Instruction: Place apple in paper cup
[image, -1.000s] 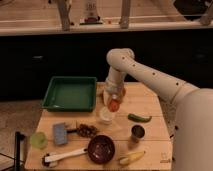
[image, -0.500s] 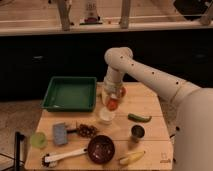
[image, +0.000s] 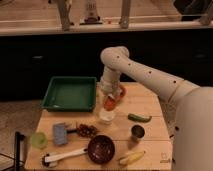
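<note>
My gripper (image: 110, 99) hangs from the arm over the middle of the wooden table (image: 150, 102). It is shut on the apple (image: 109, 104), a small orange-red fruit between the fingers. The white paper cup (image: 105, 116) stands upright right below the apple, with a small gap between them. The gripper's body hides the apple's top.
A green tray (image: 70, 93) lies at the back left. A green pepper (image: 139, 118), a dark metal cup (image: 137, 132) and a banana (image: 131, 158) are to the right. A dark bowl (image: 101, 148), a yellow-green cup (image: 38, 140) and a grey block (image: 61, 133) are in front.
My gripper has shifted a little to the left with the apple and now holds it straight above the white cup. Nothing else on the table has moved.
</note>
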